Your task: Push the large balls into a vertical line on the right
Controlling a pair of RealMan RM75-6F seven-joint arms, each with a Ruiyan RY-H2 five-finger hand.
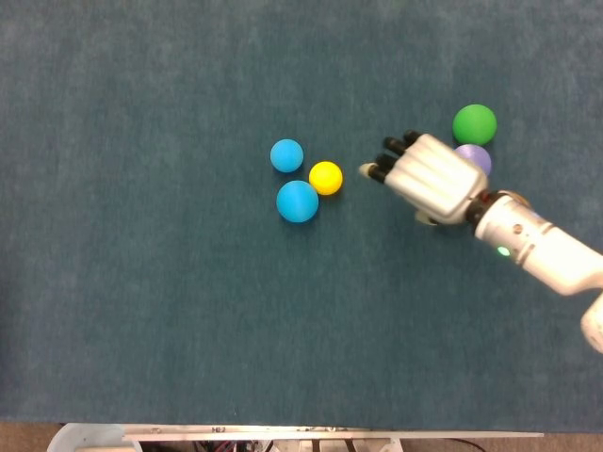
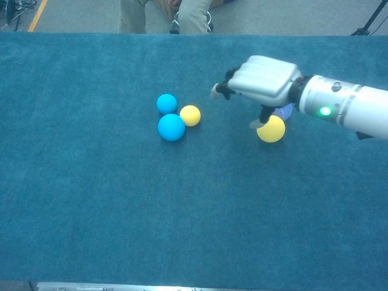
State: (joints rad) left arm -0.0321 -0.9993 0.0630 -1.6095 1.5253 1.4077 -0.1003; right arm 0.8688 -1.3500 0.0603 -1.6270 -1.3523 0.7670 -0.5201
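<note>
The right hand (image 1: 429, 177) covers much of what lies under it: from the head view the large yellow ball (image 2: 271, 128) is hidden beneath the palm, and most of the purple ball (image 1: 476, 157) shows beside the back of the hand, while the chest view hides the green ball (image 1: 474, 124) behind the hand. The left hand appears in neither view. Everything sits on a blue-green felt table (image 1: 141, 311); beyond its far edge is grey floor with a person's legs (image 2: 182, 15). The hand is palm down, fingers extended together and holding nothing, fingertips near the small yellow ball (image 1: 326, 177), which touches the large blue ball (image 1: 298, 201) beside the small blue ball (image 1: 286, 155)
</note>
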